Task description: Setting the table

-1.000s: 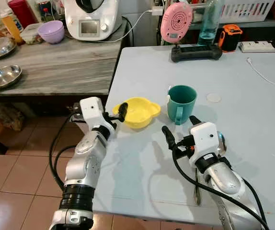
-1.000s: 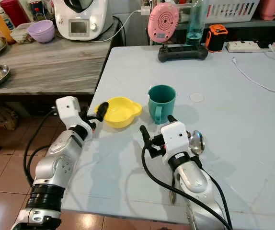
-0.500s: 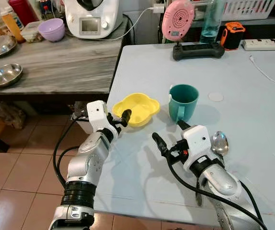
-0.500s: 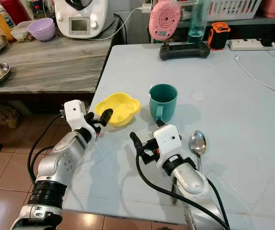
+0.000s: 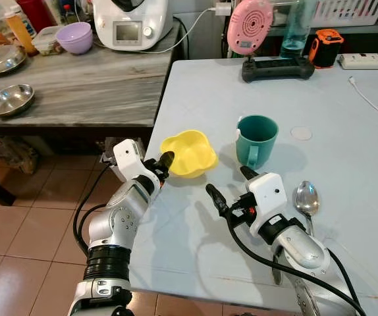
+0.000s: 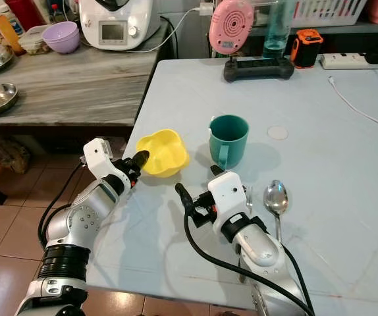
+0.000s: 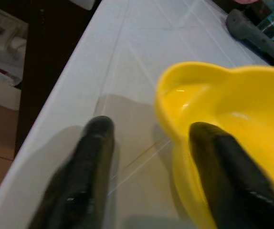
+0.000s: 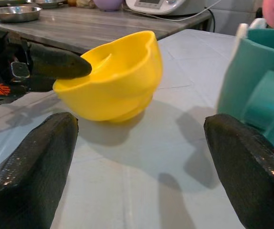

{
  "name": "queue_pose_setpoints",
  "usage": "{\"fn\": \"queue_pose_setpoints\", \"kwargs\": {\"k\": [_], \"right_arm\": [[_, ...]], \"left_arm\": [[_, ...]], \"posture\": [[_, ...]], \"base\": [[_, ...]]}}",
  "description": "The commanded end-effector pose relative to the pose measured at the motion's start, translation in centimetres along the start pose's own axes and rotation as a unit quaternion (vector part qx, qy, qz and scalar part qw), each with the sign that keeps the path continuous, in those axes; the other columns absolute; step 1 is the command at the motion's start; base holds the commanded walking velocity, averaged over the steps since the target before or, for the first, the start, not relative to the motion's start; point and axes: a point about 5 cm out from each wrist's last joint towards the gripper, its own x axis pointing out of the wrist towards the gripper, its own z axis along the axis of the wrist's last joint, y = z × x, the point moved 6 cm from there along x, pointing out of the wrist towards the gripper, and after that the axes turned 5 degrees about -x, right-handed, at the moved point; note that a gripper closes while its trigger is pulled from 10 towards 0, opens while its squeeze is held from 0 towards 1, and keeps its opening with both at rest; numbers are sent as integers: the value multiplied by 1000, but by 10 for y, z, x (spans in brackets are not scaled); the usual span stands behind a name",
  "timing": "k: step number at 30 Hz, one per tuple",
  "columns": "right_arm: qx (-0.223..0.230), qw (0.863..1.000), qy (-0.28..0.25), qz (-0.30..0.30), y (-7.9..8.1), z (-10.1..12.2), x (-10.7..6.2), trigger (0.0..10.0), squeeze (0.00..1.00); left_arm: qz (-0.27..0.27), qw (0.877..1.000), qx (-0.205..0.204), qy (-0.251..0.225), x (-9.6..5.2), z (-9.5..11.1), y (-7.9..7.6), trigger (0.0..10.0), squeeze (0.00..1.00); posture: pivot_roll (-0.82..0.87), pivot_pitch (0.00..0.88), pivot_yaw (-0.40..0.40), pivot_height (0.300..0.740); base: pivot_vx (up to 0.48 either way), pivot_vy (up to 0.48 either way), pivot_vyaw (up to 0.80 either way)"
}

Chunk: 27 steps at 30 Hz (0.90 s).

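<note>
Here the yellow bowl [image 5: 189,153] sits tilted on the pale table [image 5: 347,105], near its left edge, with the green cup [image 5: 256,139] just beside it on the right. The left gripper [image 5: 163,166] is at the bowl's near-left rim: in the left wrist view 1 finger [image 7: 225,171] lies over the rim and the other [image 7: 87,162] stands outside on the table, so the jaws are open around the rim, not pinching it. The right gripper [image 5: 232,187] hovers low in front of the cup, jaws spread wide and holding nothing. A spoon [image 5: 306,201] lies on the table just right of the right wrist.
</note>
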Motion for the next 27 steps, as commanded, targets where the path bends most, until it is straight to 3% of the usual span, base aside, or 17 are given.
{"fn": "queue_pose_setpoints", "kwargs": {"k": [1,27], "right_arm": [[2,1000,-6,11,5,4,1,10000,0],[0,1000,-5,20,8,3,4,10000,0]], "left_arm": [[5,1000,1,-6,-1,8,0,0,0],[18,1000,12,1,-6,18,1,0,0]], "posture": [[-155,121,130,740],[-147,116,124,740]], "base": [[0,0,0],[0,0,0]]}}
